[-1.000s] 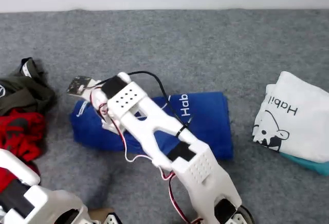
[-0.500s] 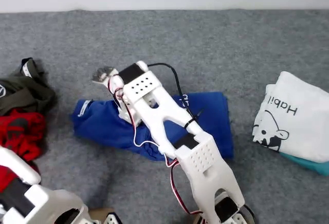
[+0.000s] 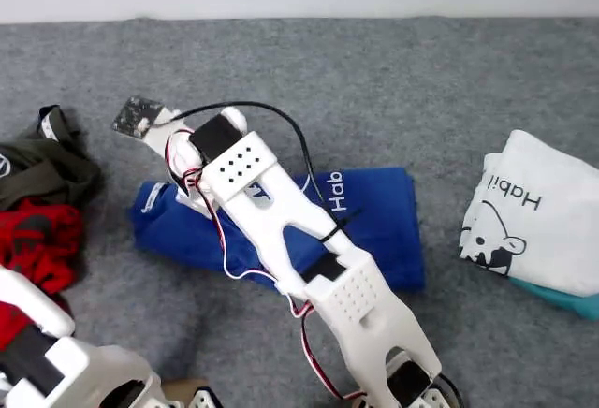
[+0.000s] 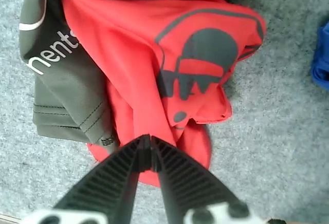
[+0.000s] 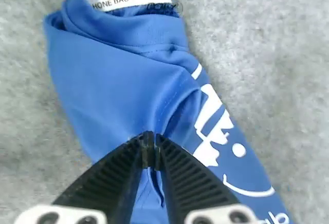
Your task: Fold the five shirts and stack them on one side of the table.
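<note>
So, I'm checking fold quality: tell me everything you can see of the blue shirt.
The blue shirt looks like soft knit, with white print and a white neck label. It is roughly folded into a rumpled oblong and lies flat mid-way across the grey table. The right gripper, shut, appears to pinch a crease near its collar end, and that arm crosses above it.

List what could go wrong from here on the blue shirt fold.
1. The right gripper seems shut on only a thin crease of the blue shirt; the cloth may slip out mid-fold.
2. The red shirt and the olive shirt lie tangled in one heap; lifting one may drag the other along.
</note>
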Available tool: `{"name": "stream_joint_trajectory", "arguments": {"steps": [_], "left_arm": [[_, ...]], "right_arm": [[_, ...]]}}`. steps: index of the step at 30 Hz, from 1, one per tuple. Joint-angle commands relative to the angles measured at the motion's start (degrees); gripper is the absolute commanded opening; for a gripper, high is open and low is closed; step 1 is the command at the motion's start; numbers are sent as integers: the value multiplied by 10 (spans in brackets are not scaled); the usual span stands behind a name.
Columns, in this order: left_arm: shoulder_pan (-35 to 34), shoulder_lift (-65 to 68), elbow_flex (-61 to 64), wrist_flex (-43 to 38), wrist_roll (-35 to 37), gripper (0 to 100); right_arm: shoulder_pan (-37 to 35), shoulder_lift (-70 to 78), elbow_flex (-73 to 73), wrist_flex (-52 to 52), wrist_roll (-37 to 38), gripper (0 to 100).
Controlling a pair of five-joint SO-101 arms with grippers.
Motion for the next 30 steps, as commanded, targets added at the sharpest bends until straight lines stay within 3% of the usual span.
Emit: {"name": "stream_joint_trajectory", "arguments": {"steps": [1,10,24,30], "left_arm": [[3,-29,-1,-12,-5,7],[6,-29,-1,-11,-5,7],[90,-30,-30,14,32,7],[102,-30,-33,14,36,7]], "right_arm": [[26,36,-29,-4,12,9],[52,87,-31,64,12,9],[39,-60,-26,65,10,9],[28,-58,69,63,9,9]]}}
